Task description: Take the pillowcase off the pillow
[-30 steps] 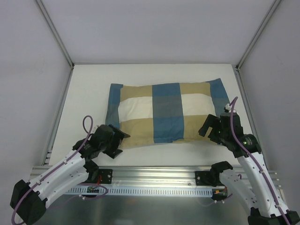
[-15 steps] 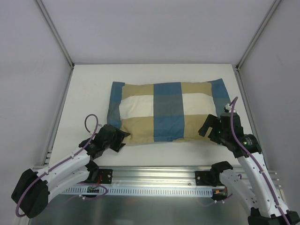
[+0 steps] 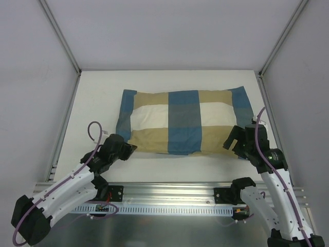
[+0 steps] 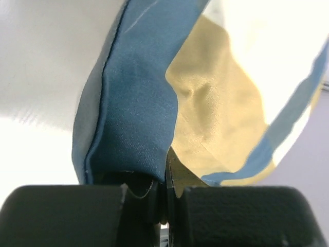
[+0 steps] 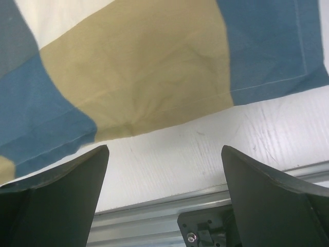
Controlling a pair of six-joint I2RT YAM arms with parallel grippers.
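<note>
White tabletop (image 3: 97, 98) boxed in by pale grey walls. Lying flat on it, the pillowcase (image 3: 182, 123), plumped full, pillow hidden inside; long axis running left to right, open end impossible to tell. Soft, light, limp cloth, probably prone to bunching and dragging over the stuffing; best taken at a corner or hem. Left tool (image 3: 130, 149) pressed together, pinching the pillowcase's near-left blue corner. Right tool (image 3: 235, 144) spread wide, empty, just beside the pillowcase's near-right edge.

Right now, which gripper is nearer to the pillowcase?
Left. The left gripper is shut on the near left corner of the pillowcase, with cloth pinched between its fingers. The right gripper is open beside the near right edge, gripping nothing.
</note>
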